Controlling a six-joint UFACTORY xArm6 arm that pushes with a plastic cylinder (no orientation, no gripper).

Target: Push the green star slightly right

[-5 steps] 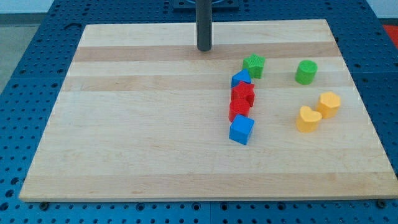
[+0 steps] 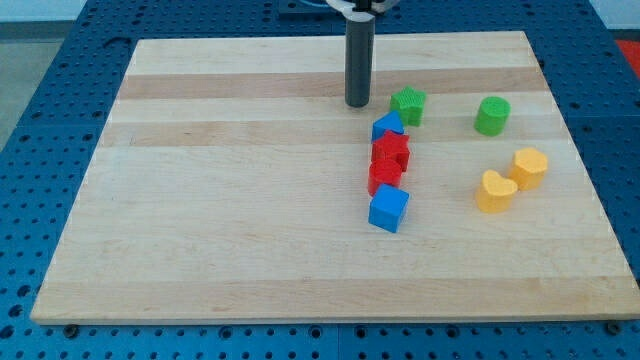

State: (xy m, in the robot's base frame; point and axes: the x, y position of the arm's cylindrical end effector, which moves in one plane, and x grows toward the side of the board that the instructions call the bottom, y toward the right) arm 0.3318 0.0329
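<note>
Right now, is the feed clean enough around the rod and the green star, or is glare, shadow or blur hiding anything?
Camera view: even, soft lighting, no glare on the wooden board; shadows are faint and short. My tip is sharp, just left of the green star, with a gap visible. Block edges are crisp; only the arm above the rod is cropped by the view's top.

green star [image 2: 408, 104] showing green; green cylinder [image 2: 492, 115] green | two blue blocks [image 2: 388, 208] | two red blocks [image 2: 391, 150] | yellow heart, yellow hexagon | board [image 2: 220, 190] showing pale striped wood | my tip [image 2: 358, 103] dark grey
</note>
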